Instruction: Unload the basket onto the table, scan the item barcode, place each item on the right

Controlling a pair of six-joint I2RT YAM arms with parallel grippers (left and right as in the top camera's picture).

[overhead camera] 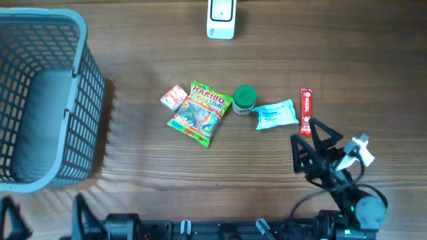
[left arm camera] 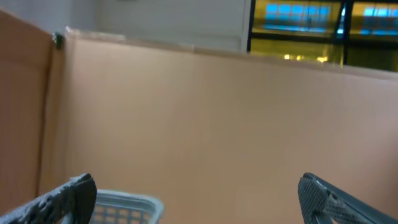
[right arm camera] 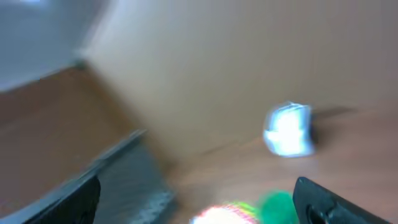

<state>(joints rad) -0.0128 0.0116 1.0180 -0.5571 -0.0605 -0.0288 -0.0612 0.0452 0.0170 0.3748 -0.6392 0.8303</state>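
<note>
The left pincer gapes empty in front of the basket. The right pincer, jaws apart and empty, hovers near the stick. Bag, box, jar and packet lie in a row mid-counter, the scanner beyond.

The right wrist view is smeared, its white block perhaps the scanner; the basket runs off-frame.

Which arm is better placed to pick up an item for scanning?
Right. The right tool, open, hovers by the red stick and white pouch; the left tool is far off, near the basket.
</note>
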